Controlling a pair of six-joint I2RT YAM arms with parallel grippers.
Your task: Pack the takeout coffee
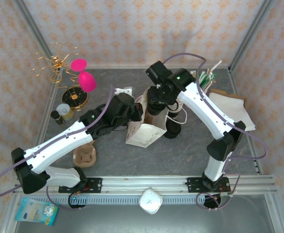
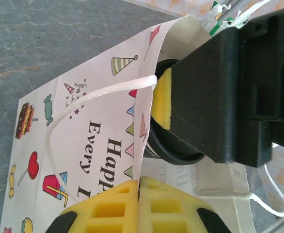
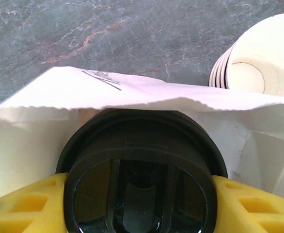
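Observation:
The takeout coffee (image 3: pixel 142 165), with its round black lid, sits between the yellow pads of my right gripper (image 3: pixel 142 194), which is shut on it. It hangs in the mouth of a white party-print paper bag (image 1: pixel 144 133), lid just inside the bag's rim (image 3: pixel 132 92). My left gripper (image 2: pixel 140 187) is shut on the bag's top edge (image 2: pixel 143 116) and holds that side up. From the left wrist the black lid (image 2: pixel 173 150) shows inside the bag, under the right gripper's yellow pad (image 2: pixel 162 99). From above, both grippers meet over the bag's opening, the left gripper (image 1: pixel 141 112) beside the right gripper (image 1: pixel 156 99).
A stack of lidless cream cups (image 3: pixel 258 63) lies just beyond the bag. Dark lids (image 1: pixel 173 128) sit right of the bag, flat paper sheets (image 1: pixel 231 109) further right, a straw holder (image 1: pixel 205 77) at the back. A brown cup carrier (image 1: pixel 85 156) and jars (image 1: pixel 64 111) stand left.

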